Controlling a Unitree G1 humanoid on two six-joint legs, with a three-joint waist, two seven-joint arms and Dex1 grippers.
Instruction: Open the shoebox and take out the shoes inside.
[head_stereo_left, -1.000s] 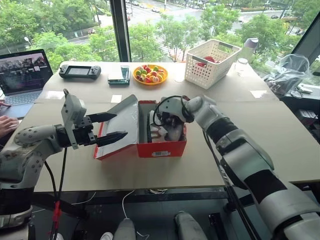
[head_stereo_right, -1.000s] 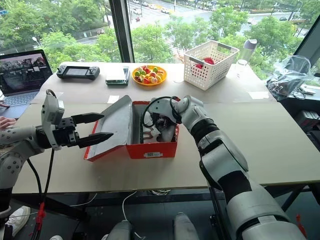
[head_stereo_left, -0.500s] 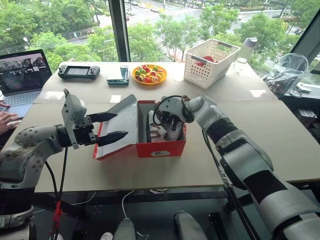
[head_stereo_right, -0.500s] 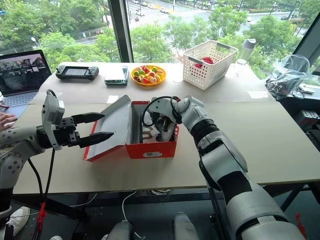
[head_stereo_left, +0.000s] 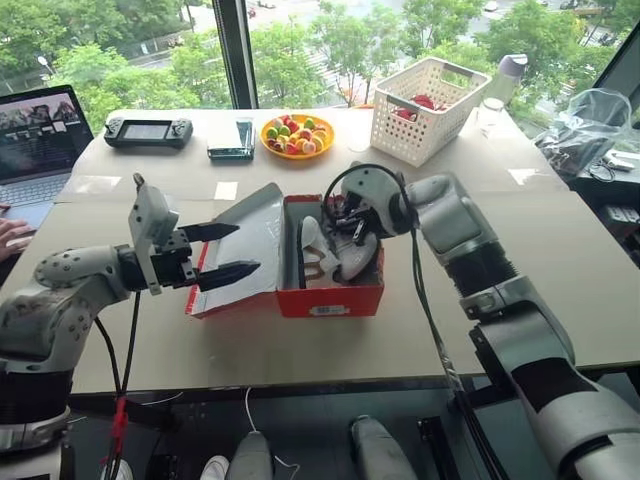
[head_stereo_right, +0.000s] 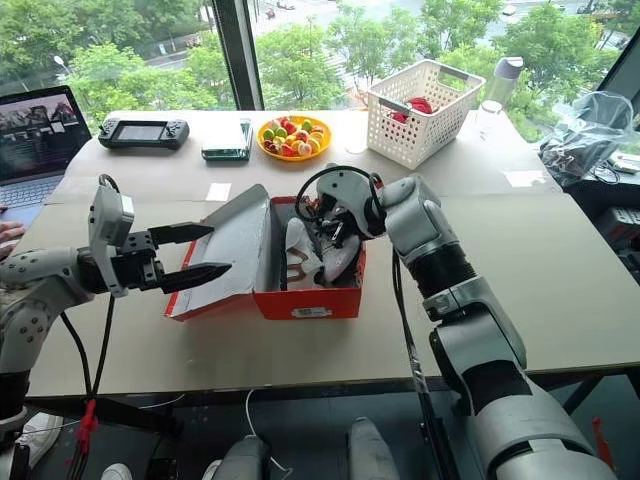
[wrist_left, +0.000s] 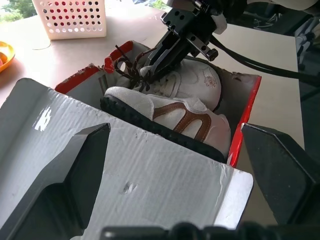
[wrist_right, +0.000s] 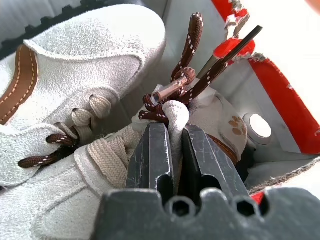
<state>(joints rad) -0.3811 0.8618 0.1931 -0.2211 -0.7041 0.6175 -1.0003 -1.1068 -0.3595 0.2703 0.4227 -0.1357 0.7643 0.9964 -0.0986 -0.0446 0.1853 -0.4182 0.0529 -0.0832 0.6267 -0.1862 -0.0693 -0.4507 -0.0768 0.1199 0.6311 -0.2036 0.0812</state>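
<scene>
Right hand (wrist_right: 170, 150): fingers clamping the tongue of the nearer shoe (head_stereo_left: 355, 255), now tilting it up off the box floor; extraction is beginning. Second shoe (head_stereo_left: 312, 248) lying alongside it. Shoebox (head_stereo_left: 330, 297): sitting open on the surface (head_stereo_left: 560, 260). Left hand (head_stereo_left: 228, 252): fingers spread, steadying beside the lid (head_stereo_left: 245, 240).

Our arms: silver-grey rounded shells with black joint bands. Left gripper (head_stereo_left: 228, 252): two black tapered fingers (head_stereo_left: 222, 231) on a grey block; right gripper (wrist_right: 174, 131): scuffed black fingers. Black cables loop over both wrists.
</scene>
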